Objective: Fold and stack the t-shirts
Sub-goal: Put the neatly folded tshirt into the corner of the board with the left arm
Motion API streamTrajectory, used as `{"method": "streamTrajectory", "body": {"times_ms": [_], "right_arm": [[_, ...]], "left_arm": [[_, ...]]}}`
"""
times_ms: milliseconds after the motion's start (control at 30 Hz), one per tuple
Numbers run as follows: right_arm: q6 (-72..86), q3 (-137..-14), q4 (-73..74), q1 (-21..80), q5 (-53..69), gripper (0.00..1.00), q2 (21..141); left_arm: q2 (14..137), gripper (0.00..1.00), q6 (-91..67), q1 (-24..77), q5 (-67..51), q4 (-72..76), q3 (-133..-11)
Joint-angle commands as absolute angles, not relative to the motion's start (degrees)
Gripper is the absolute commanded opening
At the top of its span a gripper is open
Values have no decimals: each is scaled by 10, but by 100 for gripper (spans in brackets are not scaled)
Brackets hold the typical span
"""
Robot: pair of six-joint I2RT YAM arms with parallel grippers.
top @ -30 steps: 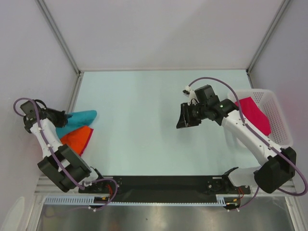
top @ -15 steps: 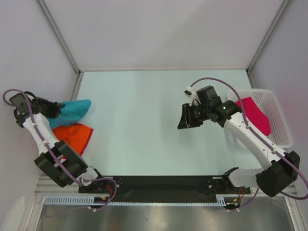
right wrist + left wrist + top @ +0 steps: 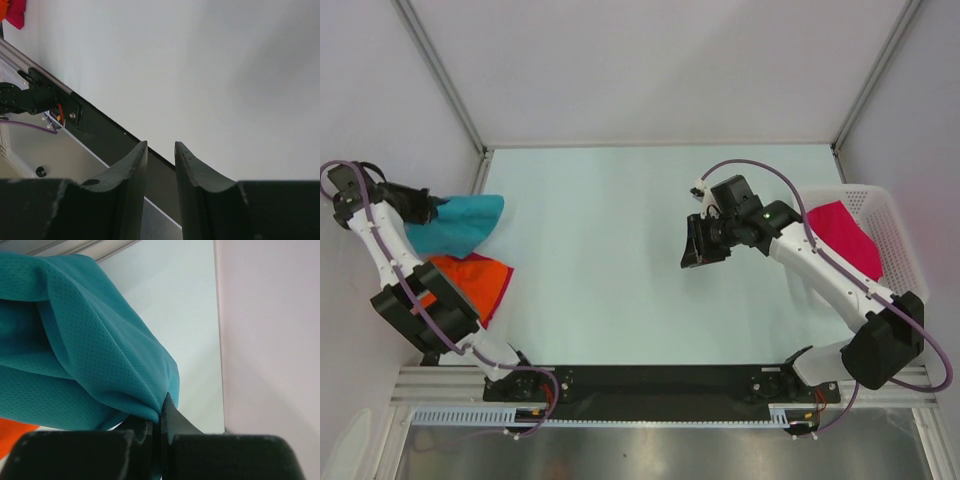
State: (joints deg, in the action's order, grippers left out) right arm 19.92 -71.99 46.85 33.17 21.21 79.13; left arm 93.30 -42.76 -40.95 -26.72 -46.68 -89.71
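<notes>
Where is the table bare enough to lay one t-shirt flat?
The middle of the pale table is bare, between the teal mesh t-shirt and orange cloth t-shirt at the left edge and the right gripper. Crowded: the left edge, and the white plastic lattice basket holding a magenta-pink cloth t-shirt.

The table (image 3: 610, 230) is seen whole from high above. The left wrist view is filled at close range by the teal shirt (image 3: 75, 340), also seen from above. Table and black rail (image 3: 100, 132) are shared with the low, slanted right wrist view.
</notes>
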Motion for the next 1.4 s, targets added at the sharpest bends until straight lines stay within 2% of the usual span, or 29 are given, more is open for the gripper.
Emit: {"method": "streamTrajectory", "body": {"times_ms": [0, 467, 733, 900, 1167, 1367], "right_arm": [[198, -758, 468, 336, 199, 34, 797], [181, -741, 497, 339, 188, 33, 777], [178, -736, 521, 340, 192, 33, 741], [168, -738, 539, 339, 189, 33, 726], [156, -742, 571, 337, 179, 33, 688], [150, -741, 572, 335, 184, 33, 685]], "left_arm": [[962, 0, -352, -389, -309, -378, -961], [802, 0, -268, -403, -281, -378, -678], [714, 0, -208, -409, -240, -472, -628], [616, 0, -228, -410, -224, -503, -583], [570, 0, -201, -399, -12, -574, -598], [586, 0, -203, -398, -12, -567, -569]]}}
